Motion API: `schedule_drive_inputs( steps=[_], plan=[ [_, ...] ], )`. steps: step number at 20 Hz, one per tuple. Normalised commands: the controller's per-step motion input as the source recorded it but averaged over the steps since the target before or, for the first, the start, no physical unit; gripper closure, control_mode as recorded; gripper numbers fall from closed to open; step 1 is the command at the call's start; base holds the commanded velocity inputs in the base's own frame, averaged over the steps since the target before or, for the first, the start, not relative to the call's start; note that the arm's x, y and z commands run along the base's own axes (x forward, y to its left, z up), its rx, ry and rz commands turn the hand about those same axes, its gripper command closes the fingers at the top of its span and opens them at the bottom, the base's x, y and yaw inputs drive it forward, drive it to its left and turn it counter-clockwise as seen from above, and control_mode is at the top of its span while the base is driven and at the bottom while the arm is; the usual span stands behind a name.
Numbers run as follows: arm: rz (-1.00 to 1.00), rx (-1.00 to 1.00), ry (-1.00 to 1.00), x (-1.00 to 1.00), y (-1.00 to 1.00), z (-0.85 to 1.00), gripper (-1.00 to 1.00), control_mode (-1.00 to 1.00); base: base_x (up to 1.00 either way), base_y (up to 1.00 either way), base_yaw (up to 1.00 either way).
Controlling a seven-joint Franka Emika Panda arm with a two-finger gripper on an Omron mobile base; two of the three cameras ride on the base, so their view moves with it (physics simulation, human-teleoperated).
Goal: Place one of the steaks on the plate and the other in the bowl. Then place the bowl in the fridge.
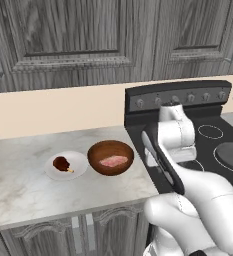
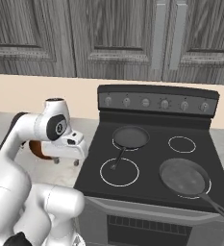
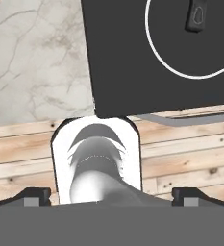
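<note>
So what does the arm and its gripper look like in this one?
The arm is glossy white, built of rounded segments with dark bands at the joints and a dark round cap on one joint. The gripper is white with two small dark finger tips.

In the right base view the arm (image 2: 46, 132) covers most of the bowl (image 2: 36, 149), leaving a brown sliver. The larger frying pan's handle (image 2: 219, 207) runs off the right edge. In the hand view, a pan handle (image 3: 198, 17) is cropped at the top.
</note>
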Motion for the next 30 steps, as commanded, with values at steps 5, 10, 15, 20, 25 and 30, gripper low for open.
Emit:
schedule_drive_inputs(
  steps=[5, 10, 15, 20, 25, 30],
  plan=[
    [0.01, 0.00, -0.12, -0.40, 0.00, 0.00, -1.00, -1.00, 0.00, 0.00, 0.00],
    [0.01, 0.00, -0.07, -0.26, 0.02, 0.00, -1.00, -1.00, 0.00, 0.00, 0.00],
    [0.00, 0.00, 0.00, 0.00, 0.00, 0.00, -1.00, -1.00, 0.00, 0.00, 0.00],
    [0.00, 0.00, 0.00, 0.00, 0.00, 0.00, -1.00, -1.00, 0.00, 0.00, 0.00],
    [0.00, 0.00, 0.00, 0.00, 0.00, 0.00, -1.00, 1.00, -0.04, -0.03, -0.07],
    [0.00, 0.00, 0.00, 0.00, 0.00, 0.00, -1.00, 1.00, -0.16, -0.02, -0.49]
  ],
)
